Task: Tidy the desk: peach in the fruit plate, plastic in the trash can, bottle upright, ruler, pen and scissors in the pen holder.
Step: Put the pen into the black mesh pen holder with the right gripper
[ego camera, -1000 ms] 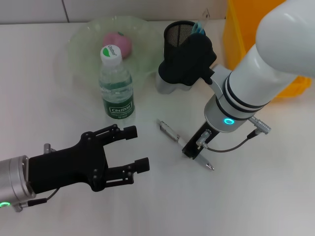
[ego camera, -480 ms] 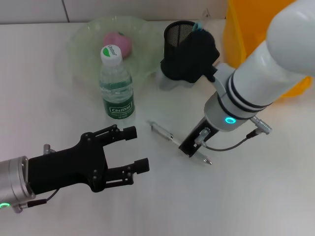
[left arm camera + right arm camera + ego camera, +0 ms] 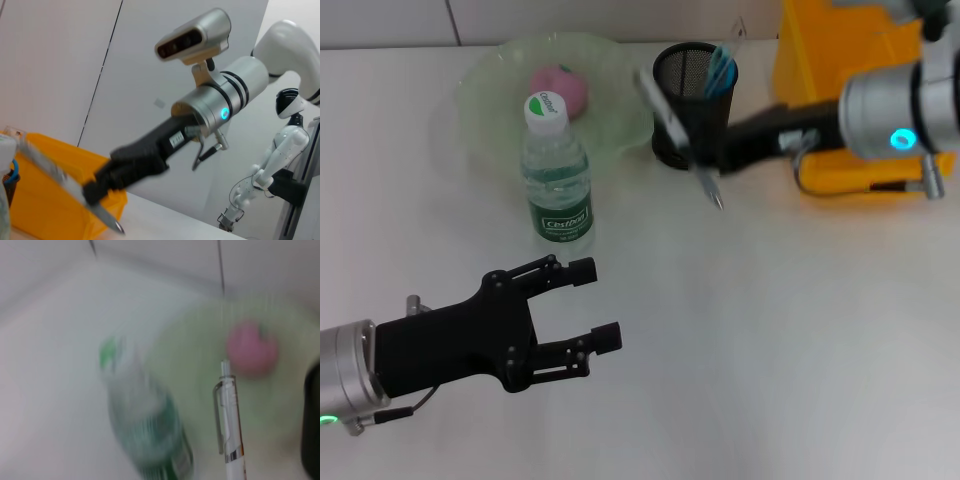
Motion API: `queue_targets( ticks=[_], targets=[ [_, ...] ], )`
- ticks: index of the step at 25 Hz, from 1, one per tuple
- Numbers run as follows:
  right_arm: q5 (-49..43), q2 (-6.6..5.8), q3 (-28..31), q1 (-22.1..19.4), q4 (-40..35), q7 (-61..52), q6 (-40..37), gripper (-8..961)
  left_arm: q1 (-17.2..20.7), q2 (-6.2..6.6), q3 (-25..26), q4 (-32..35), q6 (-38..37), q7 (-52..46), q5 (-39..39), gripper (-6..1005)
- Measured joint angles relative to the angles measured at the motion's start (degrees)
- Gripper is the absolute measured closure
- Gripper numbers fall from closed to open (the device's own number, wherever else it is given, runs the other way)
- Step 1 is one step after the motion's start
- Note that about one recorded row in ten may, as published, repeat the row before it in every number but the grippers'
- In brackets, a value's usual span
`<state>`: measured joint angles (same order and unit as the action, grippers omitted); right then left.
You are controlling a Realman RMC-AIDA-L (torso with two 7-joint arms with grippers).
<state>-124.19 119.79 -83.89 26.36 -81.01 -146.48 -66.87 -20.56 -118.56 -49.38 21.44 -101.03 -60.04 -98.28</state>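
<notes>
My right gripper (image 3: 706, 158) is shut on the pen (image 3: 665, 110), which hangs tilted in the air just in front of the pen holder (image 3: 682, 92), tip pointing down. The scissors (image 3: 723, 62) stand inside the holder. In the fruit plate (image 3: 490, 85) lies the peach (image 3: 558, 88). The bottle (image 3: 557, 170) stands upright before the plate. The left wrist view shows the right gripper (image 3: 95, 189) clamping the pen (image 3: 55, 170). My left gripper (image 3: 588, 305) hovers open over the desk (image 3: 770, 330) at the near left. The ruler stands in the holder too, and the plastic is out of view.
The yellow trash can (image 3: 840, 80) stands at the back right, behind my right arm. In the right wrist view the pen (image 3: 231, 430) shows to the right of the bottle (image 3: 150, 430), with the peach (image 3: 251, 347) beyond it.
My right gripper has lifted the pen off the desk and carried it up and back to the pen holder, with the arm swinging out to the right. The left arm has stayed still.
</notes>
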Motion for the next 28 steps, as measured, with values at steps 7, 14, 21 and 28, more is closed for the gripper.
queue_targets(
  ticks=[7,14,21,28],
  targets=[
    [36.77,-0.3,4.62,-1.75,15.85,37.96,15.09,843,-0.34,0.01,0.07,-0.54,0.09,0.08,0.84,167],
    [77.12,-0.29,7.16,9.11,48.03,74.4,17.13,843,0.19,0.08,0.08,-0.61,-0.29,0.15,4.17,167],
    [81.8,-0.24,6.64,13.62,55.71,80.15,17.71,842,0.18,0.19,0.07,-0.61,-0.42,0.23,4.34,167],
    [81.73,-0.16,5.8,13.62,56.7,80.74,17.94,843,0.23,0.18,0.07,-0.21,-0.51,0.67,4.34,167]
  ],
)
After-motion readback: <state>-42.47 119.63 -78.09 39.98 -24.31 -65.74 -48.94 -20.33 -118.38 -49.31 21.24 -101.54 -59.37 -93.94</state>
